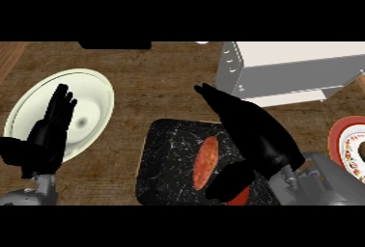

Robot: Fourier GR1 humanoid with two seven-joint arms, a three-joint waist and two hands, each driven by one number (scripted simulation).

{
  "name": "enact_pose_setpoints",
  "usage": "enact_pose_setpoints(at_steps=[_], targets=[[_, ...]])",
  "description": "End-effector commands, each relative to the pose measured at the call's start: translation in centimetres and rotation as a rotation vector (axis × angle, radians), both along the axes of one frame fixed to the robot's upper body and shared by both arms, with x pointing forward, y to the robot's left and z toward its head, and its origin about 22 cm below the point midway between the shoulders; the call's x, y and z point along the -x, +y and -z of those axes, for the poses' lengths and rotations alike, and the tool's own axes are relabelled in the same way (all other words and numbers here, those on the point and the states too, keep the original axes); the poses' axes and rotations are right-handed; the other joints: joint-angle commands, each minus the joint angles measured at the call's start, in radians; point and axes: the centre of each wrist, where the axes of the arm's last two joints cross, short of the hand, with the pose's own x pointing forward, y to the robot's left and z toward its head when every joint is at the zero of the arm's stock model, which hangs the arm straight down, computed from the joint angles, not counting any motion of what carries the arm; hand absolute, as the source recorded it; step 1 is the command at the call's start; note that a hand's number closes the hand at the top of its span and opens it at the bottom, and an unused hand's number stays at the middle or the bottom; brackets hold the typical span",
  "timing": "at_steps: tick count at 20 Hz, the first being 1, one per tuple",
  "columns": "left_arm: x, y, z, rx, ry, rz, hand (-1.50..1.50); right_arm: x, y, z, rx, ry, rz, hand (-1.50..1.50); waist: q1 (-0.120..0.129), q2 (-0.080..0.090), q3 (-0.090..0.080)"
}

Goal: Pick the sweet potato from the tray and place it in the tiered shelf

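An orange-red sweet potato [206, 161] lies lengthwise on the black speckled tray [167, 164] at the lower middle of the head view. My right hand [257, 135] hovers over the tray's right side, fingers straight and pointing up-left, thumb dropped beside the potato's lower end; it is open and not closed round the potato. The grey tiered shelf [285, 72] stands at the upper right, beyond the tray. My left hand [46, 135] rests open at the left, fingers up, over a pale plate.
A pale cream plate [89, 103] sits at the left on the wooden counter. A red-rimmed patterned plate [349, 144] shows at the right edge. A dark object [114, 45] lies at the top edge.
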Motion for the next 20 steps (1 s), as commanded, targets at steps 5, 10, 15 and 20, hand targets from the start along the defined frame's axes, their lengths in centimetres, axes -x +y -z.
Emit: enact_pose_setpoints(at_steps=[5, 10, 15, 20], targets=[[0.5, 0.4, 0.0, 0.007, 0.002, 0.000, 0.00, -0.2, 4.4, 1.8, 0.274, 0.050, 0.086, -1.50, 0.000, 0.003, 0.003], [-1.4, 0.4, -0.3, -0.002, 0.001, -0.031, 0.00, -0.5, 5.3, 3.9, 0.456, 0.090, 0.112, -1.50, -0.018, 0.005, 0.001], [-0.3, -0.7, 0.3, 0.003, -0.007, -0.020, 0.00, 0.3, 5.6, 6.7, 0.459, 0.117, 0.152, -1.50, -0.017, 0.003, 0.003], [-0.1, 0.6, -0.3, -0.001, 0.001, -0.023, 0.00, -0.6, 5.1, 5.8, 0.421, 0.122, 0.160, -1.50, -0.011, 0.005, 0.004]])
